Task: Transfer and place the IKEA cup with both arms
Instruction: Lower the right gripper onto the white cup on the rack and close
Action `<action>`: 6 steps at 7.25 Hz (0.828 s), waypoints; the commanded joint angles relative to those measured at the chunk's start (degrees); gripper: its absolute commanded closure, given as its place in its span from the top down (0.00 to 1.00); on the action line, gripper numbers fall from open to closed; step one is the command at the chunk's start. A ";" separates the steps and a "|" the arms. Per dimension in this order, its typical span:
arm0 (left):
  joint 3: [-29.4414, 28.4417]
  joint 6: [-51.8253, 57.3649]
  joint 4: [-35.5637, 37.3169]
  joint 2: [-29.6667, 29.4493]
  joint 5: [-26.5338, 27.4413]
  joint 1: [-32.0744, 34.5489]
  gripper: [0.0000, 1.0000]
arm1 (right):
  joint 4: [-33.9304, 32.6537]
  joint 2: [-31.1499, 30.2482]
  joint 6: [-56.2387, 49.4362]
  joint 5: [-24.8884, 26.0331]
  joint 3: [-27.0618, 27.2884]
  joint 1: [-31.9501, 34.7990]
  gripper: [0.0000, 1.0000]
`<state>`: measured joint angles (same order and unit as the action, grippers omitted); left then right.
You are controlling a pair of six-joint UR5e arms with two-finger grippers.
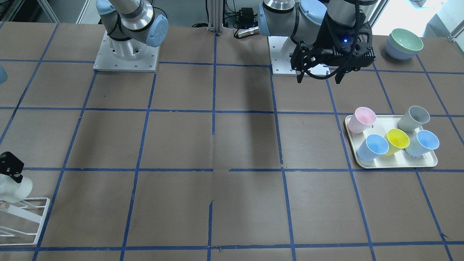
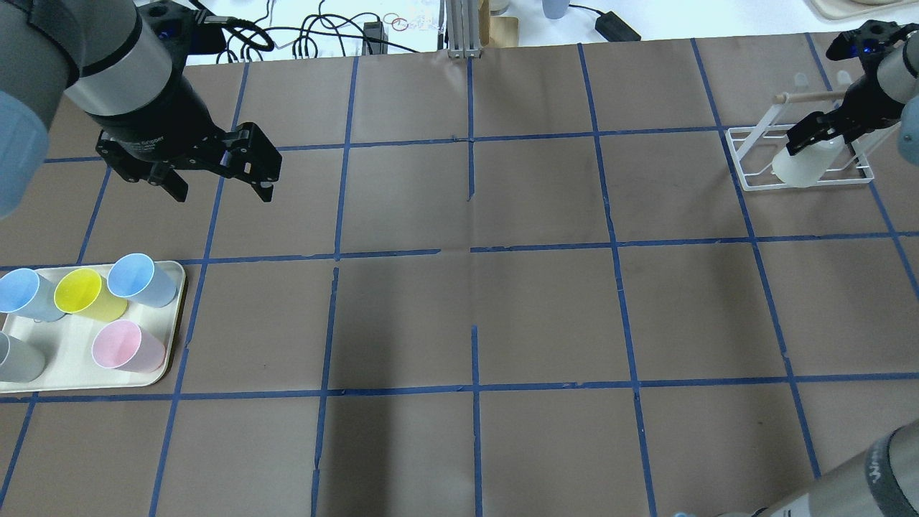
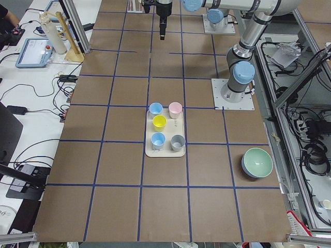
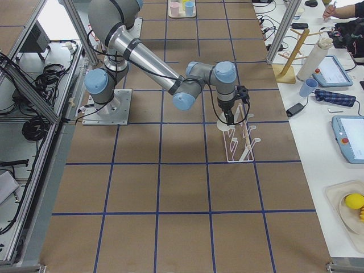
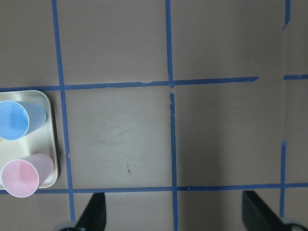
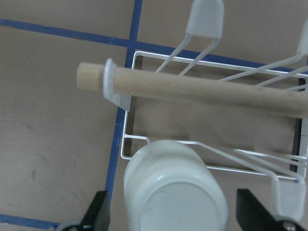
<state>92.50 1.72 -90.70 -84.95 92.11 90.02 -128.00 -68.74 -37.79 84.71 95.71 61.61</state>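
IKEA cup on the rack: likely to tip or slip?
The IKEA cup looks thin plastic, so probably light. Bottom-up on the wire rack, it may wobble if nudged. Smooth tapered walls could slip in the right tool.

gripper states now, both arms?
Left gripper: open, empty.
Right gripper: open, fingers flanking the IKEA cup on the rack, not clamped.

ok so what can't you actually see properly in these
- Rim of the IKEA cup, and whether a prong of the rack holds it: hidden under its own base, right wrist view.
- Same cup, front-facing view: cut by the left edge.
- The grey cup, overhead view: cut by the left edge.
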 commanded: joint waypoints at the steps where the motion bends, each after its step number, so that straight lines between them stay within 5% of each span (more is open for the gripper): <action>1: -0.04 0.03 0.00 -0.04 0.00 -0.02 1.00 | 0.03 -0.08 0.00 0.01 0.00 0.00 0.59; 3: 0.05 0.03 0.00 0.04 0.00 -0.02 1.00 | 0.03 -0.17 0.00 0.27 -0.09 0.00 0.24; 5: 0.22 -0.05 0.00 0.04 0.00 0.07 1.00 | 0.03 -0.61 0.09 0.71 -0.09 0.00 0.07; 6: 0.22 -0.05 0.00 0.04 -0.09 -0.01 1.00 | 0.12 -0.78 0.09 0.71 -0.35 0.00 0.07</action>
<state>92.68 1.68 -90.70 -84.91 92.09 90.02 -127.95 -69.26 -37.74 85.26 95.56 61.61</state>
